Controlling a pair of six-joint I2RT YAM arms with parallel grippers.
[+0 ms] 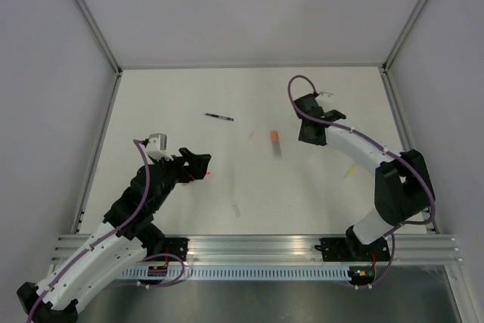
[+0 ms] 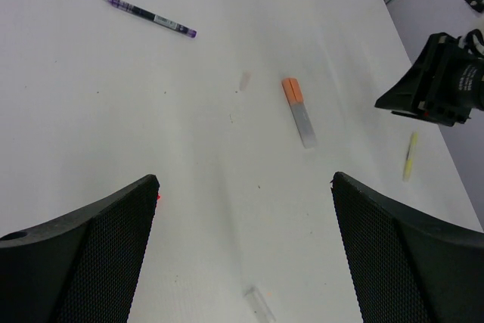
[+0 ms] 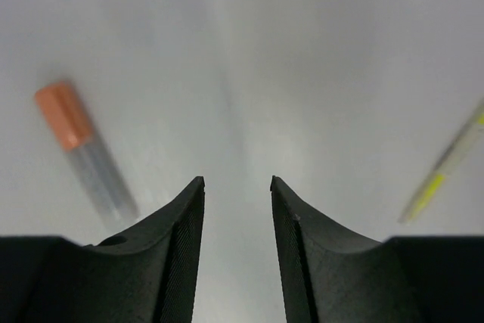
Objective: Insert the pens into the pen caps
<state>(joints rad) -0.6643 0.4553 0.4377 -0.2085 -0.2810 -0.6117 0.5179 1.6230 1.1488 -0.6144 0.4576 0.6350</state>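
Note:
The dark purple pen [image 1: 219,117] lies at the back left of the table, also in the left wrist view [image 2: 151,17]. An orange-red pen cap [image 1: 274,136] lies mid-table with a grey clear length joined to it [image 2: 292,90] [image 3: 64,115]. The pale yellow pen [image 1: 350,170] lies right of centre [image 2: 410,155] [image 3: 446,168]. My left gripper [image 1: 203,168] [image 2: 246,179] is open wide and empty, near and left of the cap. A small red spot [image 2: 158,197] shows beside its left finger; the red-pink pen is otherwise hidden. My right gripper [image 1: 310,135] [image 3: 237,181] is open and empty, between cap and yellow pen.
A small clear tube [image 2: 261,304] lies on the white table just in front of my left gripper. Grey walls with metal corner posts [image 1: 98,32] close in the back and sides. An aluminium rail [image 1: 257,247] runs along the near edge.

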